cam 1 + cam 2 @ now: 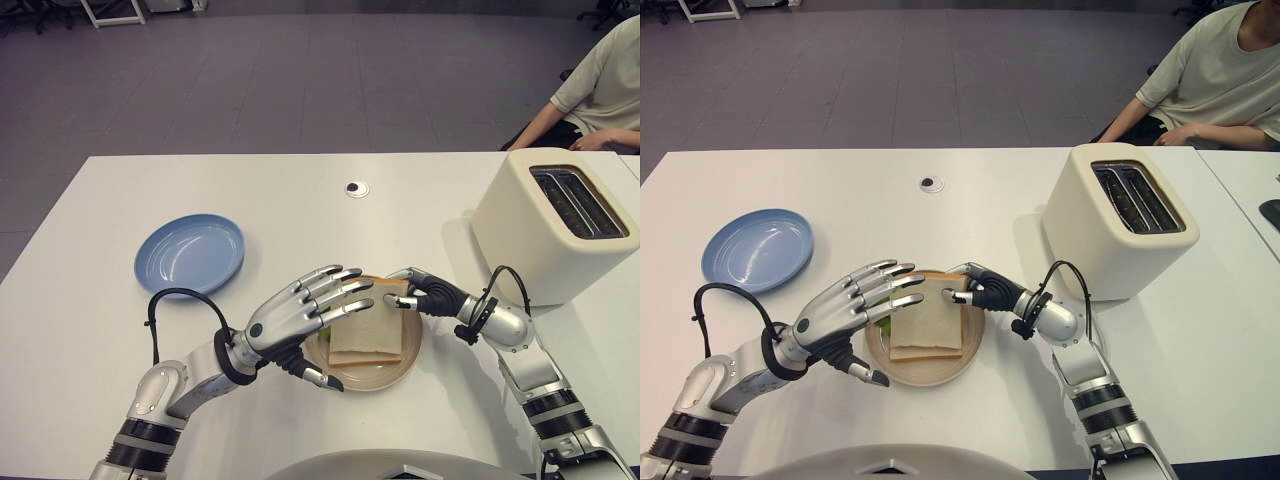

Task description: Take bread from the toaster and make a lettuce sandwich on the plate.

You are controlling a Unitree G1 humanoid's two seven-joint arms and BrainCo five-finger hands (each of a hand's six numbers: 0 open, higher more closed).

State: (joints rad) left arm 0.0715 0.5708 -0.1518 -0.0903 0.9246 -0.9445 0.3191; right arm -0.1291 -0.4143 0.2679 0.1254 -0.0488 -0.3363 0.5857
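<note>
1. Bread (365, 338) lies on the plate (385, 378) on the desk (250, 190), with lettuce (322, 330) peeking out at its 9 o'clock edge.
2. Left hand (300, 310) is open, fingers spread, over the plate's 9 o'clock side.
3. Right hand (432, 297) pinches the bread's 1 o'clock corner.
4. Toaster (530, 250) stands at 2 o'clock from the plate, and the blue plate (190, 255) at 10.

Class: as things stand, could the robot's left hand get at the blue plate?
Probably yes: only bare white table lies between the open left hand and the round blue plate.
</note>
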